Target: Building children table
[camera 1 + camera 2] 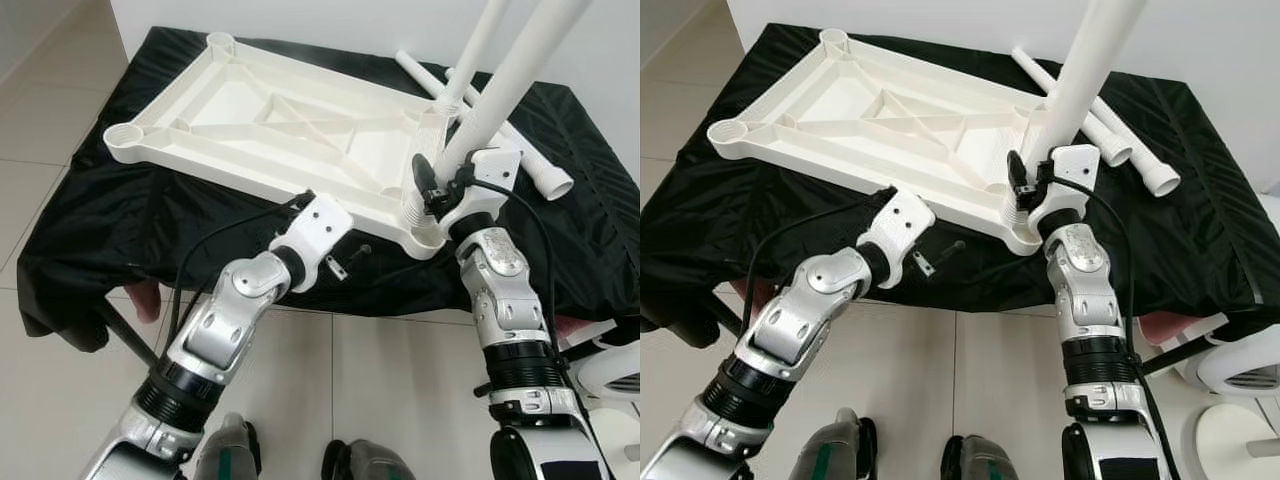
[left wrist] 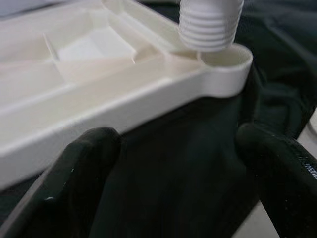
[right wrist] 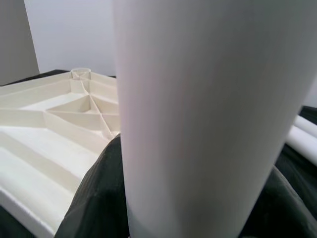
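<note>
The white table top [image 1: 250,120] lies upside down on a black cloth [image 1: 120,220], ribs facing up. My right gripper [image 1: 442,182] is shut on a white table leg [image 1: 505,85] that tilts up to the right. In the left wrist view the leg's threaded end [image 2: 210,25] hangs just above the near right corner socket [image 2: 225,57], slightly off its centre. Another leg [image 1: 475,45] stands at the far right corner. My left gripper [image 2: 183,163] is open beside the table top's front edge, with black cloth between its fingers [image 2: 74,183].
Loose white legs [image 1: 535,170] lie on the cloth at the back right. A white appliance [image 1: 610,380] stands on the tiled floor at the right. A white wall runs behind the cloth-covered surface. My feet [image 1: 360,462] are near its front edge.
</note>
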`<state>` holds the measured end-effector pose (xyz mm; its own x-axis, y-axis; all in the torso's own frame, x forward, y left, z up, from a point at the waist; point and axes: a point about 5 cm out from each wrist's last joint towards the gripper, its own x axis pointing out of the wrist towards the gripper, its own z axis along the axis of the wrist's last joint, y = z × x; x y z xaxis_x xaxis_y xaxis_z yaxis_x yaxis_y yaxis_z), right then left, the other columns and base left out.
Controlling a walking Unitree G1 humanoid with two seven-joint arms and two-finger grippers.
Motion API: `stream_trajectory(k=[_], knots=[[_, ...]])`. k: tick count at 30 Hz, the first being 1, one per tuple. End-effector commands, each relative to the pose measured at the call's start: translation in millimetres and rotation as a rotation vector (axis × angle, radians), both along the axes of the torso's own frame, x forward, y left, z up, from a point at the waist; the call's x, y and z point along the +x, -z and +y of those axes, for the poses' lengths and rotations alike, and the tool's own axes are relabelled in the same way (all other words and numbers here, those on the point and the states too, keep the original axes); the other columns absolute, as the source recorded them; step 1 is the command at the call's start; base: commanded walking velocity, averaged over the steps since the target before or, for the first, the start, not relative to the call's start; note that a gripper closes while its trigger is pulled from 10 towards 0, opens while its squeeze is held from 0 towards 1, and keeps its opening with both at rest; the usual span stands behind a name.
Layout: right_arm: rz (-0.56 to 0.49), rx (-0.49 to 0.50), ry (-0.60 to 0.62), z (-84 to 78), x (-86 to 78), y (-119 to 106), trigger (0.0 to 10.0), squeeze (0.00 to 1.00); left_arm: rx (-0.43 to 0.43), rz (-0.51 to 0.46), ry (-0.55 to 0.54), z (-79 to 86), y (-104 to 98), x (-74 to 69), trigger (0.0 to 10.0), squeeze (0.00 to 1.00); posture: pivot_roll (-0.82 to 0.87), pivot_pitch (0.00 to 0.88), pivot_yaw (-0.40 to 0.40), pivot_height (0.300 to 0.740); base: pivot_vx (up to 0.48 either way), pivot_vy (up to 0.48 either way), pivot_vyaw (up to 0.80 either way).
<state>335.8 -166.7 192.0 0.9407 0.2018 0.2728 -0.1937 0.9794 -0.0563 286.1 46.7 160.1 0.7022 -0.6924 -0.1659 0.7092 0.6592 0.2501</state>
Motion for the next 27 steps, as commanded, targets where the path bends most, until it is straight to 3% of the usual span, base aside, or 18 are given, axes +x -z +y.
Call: stream_trajectory(k=[1,19,27], knots=[[0.007,-0.001,0.001,-1.4,-1.4,5.1,10.0,0.00,-0.001,0.022,-0.004,1.7,4.7,-0.1,10.0,0.00,0.08,0.025,-0.067,0.740,0.000,0.000,0.00],[0.058,-0.006,0.073,-19.9,-8.7,20.8,10.0,0.00,-0.020,0.018,0.109,4.0,-3.7,-14.7,10.0,0.00,0.08,0.025,-0.058,0.740,0.000,0.000,0.00],[0.071,0.005,0.109,-30.8,-1.6,20.2,10.0,0.00,-0.045,0.012,0.157,0.7,-10.4,-21.6,10.0,0.00,0.08,0.035,-0.057,0.740,0.000,0.000,0.00]])
